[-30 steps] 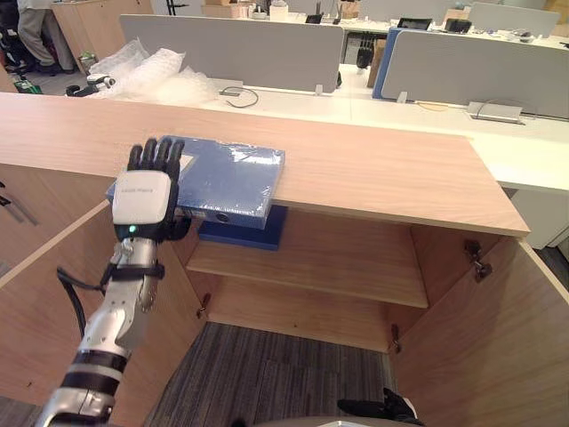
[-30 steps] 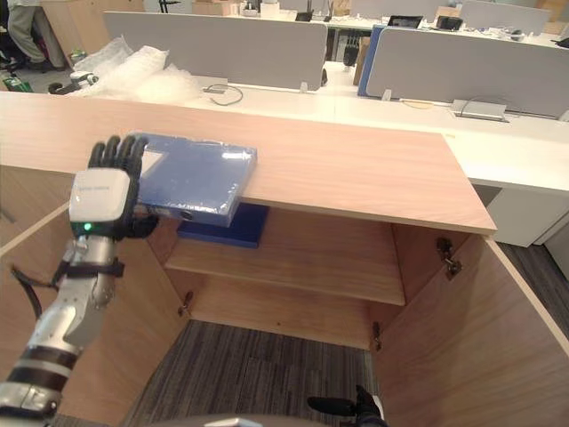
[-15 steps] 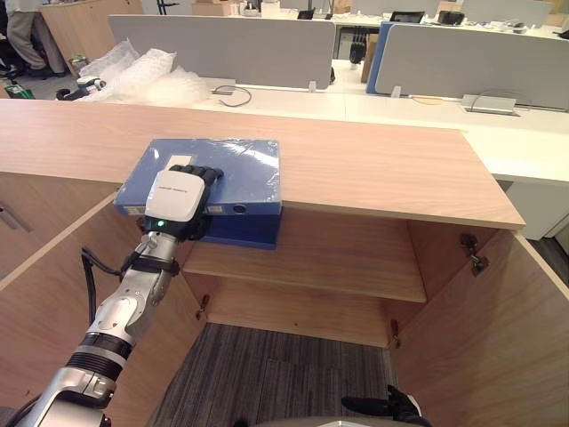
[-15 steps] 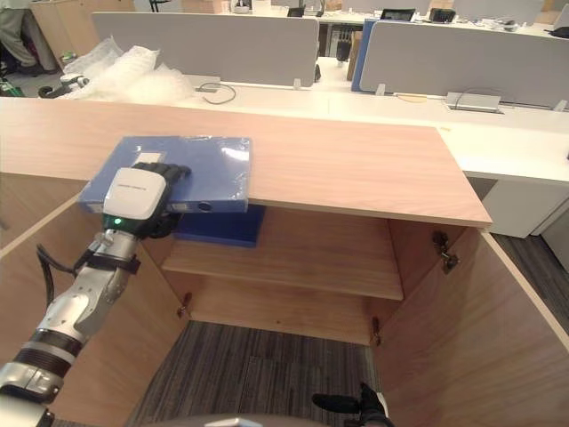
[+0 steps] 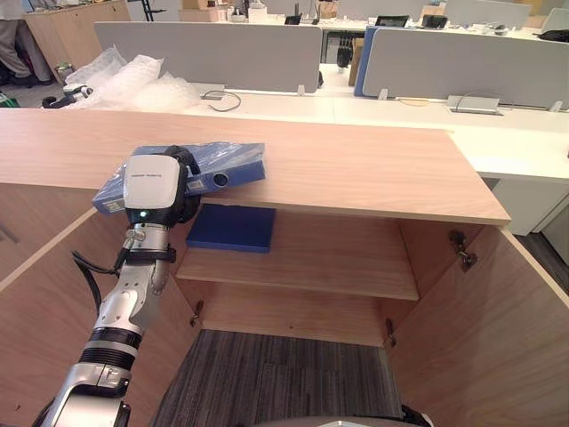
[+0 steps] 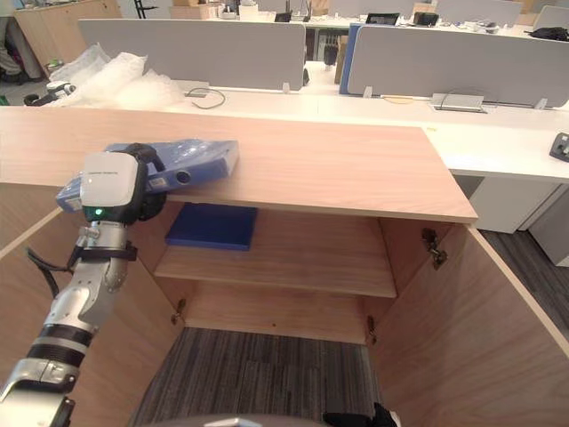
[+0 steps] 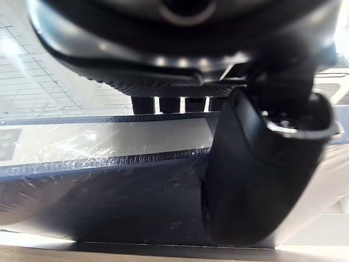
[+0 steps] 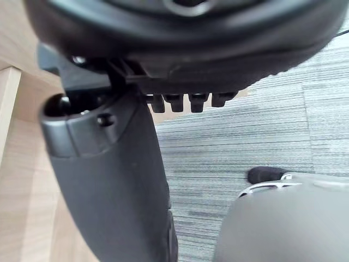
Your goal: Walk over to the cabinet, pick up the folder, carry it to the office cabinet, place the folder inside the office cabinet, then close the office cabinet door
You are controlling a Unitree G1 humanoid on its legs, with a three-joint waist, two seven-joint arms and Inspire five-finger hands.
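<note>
We see the open wooden cabinet (image 5: 356,169), and at the front edge of its top the plastic-wrapped blue folder (image 5: 229,160) lies tilted, clasped along its spine by our left hand (image 5: 153,185). Any print on the folder is too small for us to read. Our right hand (image 8: 109,180) hangs over grey carpet (image 8: 272,136), and it is open.

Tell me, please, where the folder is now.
The folder is at the eye views' left, gripped by the left hand, tilted over the front edge of the cabinet top, above a dark blue item on the shelf.

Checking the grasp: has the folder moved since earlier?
Yes. The folder, in the left robot hand, has tilted up off the cabinet top's front edge.
</note>
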